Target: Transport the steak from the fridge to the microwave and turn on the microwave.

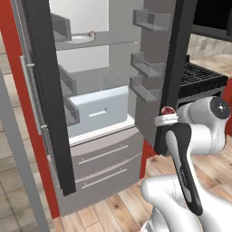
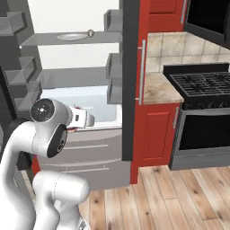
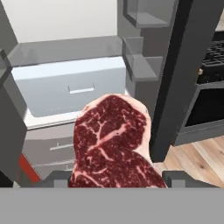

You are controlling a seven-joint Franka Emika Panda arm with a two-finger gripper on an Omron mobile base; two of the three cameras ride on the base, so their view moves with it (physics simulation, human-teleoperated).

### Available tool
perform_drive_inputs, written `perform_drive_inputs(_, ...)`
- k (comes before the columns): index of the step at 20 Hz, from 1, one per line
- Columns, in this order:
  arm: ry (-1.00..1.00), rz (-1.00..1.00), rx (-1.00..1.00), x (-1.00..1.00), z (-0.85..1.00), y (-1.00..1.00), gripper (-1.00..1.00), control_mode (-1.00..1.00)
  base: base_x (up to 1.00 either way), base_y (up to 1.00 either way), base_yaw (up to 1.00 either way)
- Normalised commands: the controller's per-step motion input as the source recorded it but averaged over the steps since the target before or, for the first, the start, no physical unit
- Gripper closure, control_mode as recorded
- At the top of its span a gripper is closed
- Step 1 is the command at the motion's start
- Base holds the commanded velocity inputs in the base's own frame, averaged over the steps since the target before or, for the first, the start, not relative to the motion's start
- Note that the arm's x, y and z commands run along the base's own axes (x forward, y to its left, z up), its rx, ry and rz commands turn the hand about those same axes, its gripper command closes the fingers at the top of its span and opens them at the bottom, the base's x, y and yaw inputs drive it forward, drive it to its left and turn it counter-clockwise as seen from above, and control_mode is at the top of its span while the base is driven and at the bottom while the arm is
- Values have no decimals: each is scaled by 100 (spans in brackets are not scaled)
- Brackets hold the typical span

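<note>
Flat dark-red slab of steak with pale marbling [image 3: 116, 144], gripped between the two dark fingertips of the gripper [image 3: 117, 178], whose jaws stand wide and press its lower sides. In the hand view the steak's long axis runs up from the fingertips, its rounded end towards the white drawer [image 3: 72, 85] of the tall pale-grey fridge [image 1: 97, 72], and its broad marbled face is turned to the camera. In the base views it shows as a small red patch [image 1: 168, 110] at the arm's end, in front of the open fridge, outside the shelves.

The thick dark-edged fridge door [image 1: 174, 68] with grey bins stands just to the right of the steak (between it and the black grated stove [image 2: 204, 85]). A small brownish ball [image 1: 92, 33] lies on the upper glass shelf. The black microwave [image 2: 207, 18] hangs above the stove. No legible writing.
</note>
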Motion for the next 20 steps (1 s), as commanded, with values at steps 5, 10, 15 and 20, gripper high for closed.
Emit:
perform_drive_inputs(5,0,0,0,0,0,0,100,100,-28,-39,-21)
perform_drive_inputs(10,0,0,0,0,0,0,100,100,-1,-47,-21)
perform_drive_inputs(15,0,0,0,0,0,0,100,100,4,-60,-19)
perform_drive_inputs(20,0,0,0,0,0,0,100,100,17,-63,-14)
